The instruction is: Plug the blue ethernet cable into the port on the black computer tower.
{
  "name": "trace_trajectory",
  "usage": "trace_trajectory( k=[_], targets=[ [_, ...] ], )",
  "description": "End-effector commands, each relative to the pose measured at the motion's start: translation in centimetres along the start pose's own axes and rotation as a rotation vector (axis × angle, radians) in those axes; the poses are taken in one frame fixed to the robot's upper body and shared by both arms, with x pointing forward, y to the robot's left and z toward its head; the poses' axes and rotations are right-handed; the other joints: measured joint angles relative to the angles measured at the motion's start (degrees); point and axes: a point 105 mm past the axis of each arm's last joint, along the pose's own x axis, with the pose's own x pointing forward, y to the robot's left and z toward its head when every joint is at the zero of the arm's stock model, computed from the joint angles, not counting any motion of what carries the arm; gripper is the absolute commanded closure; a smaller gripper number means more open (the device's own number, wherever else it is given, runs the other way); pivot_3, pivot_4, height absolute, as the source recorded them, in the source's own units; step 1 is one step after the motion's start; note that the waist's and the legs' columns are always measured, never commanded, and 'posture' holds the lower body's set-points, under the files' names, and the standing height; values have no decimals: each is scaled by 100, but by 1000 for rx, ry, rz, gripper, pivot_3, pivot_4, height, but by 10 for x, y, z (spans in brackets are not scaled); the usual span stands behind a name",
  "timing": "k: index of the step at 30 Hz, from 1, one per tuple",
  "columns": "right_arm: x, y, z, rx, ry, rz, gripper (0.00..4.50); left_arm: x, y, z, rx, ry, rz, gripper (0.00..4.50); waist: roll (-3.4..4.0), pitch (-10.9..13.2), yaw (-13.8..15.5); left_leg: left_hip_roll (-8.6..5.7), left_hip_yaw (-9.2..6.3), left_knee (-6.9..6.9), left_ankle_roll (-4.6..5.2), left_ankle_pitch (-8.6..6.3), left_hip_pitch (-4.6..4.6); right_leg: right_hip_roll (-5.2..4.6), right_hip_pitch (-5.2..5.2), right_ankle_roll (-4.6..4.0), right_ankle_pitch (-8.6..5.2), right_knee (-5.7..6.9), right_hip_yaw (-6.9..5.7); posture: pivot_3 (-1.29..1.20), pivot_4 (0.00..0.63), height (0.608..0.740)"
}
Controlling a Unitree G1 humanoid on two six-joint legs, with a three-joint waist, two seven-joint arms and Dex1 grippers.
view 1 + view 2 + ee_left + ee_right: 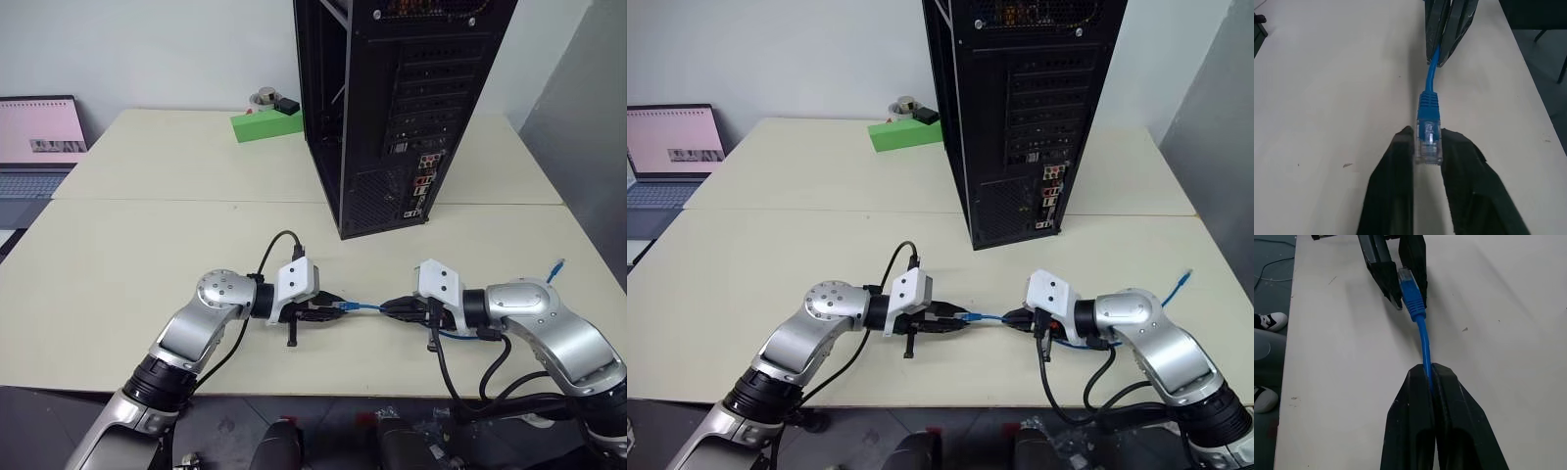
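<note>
The blue ethernet cable [362, 307] runs taut between my two grippers, just above the table's front part. My left gripper [336, 306] is shut on its clear plug [1428, 147], one finger on each side. My right gripper [388, 308] is shut on the thin cord [1423, 340] a short way behind the plug. The cord's other end [556, 265] lies at the table's right edge. Beyond the grippers the black computer tower [411, 98] stands upright, its rear facing me. The port sits within the colourful connector strip [421, 184]; I cannot pick it out.
An open laptop [39, 147] sits at the far left. A green box [265, 124] with small items on top lies left of the tower. Thick black robot wires [460, 377] hang off the table's front edge by my right arm.
</note>
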Motion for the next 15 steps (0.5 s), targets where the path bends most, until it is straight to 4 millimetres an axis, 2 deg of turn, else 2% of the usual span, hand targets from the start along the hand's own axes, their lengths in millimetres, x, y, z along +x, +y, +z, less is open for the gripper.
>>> trace_trajectory(
  k=[1, 2, 3, 7, 11, 15],
  targets=[
    [-2, 2, 8, -22, -13, 20, 4500, 0, -2, 4, 59, -6, -2, 4196, 0, 0, 0, 0, 0, 0, 0, 0, 0, 0, 0, 0, 0, 0, 0, 0, 150, 740],
    [-2, 1, 7, -26, -9, 18, 4500, -1, -1, 3, 65, -4, 1, 4196, 0, 0, 0, 0, 0, 0, 0, 0, 0, 0, 0, 0, 0, 0, 0, 0, 150, 740],
    [-4, -1, 5, -39, 1, 14, 4013, 0, -1, 2, 81, 2, 5, 4196, 0, 0, 0, 0, 0, 0, 0, 0, 0, 0, 0, 0, 0, 0, 0, 0, 150, 740],
    [-17, -10, 3, -47, 34, 15, 3271, -1, 1, -3, 180, 6, 51, 4196, 0, 0, 1, 0, 0, 0, 0, 0, 0, 0, 0, 0, 0, 0, 0, 0, 150, 740],
    [-35, -17, 10, 59, -14, 1, 2420, -1, 5, -6, 434, -2, 157, 4196, 0, 0, 7, -1, 0, 1, 0, 0, 0, -1, 0, -1, 0, -1, 0, 0, 150, 740],
    [-35, -13, 18, 184, -106, 13, 1478, -4, 4, 2, 734, -74, 246, 4196, 0, 0, 9, 0, -2, 1, 0, 0, 0, -3, 2, -2, 1, -1, 0, 0, 150, 740]
  ],
)
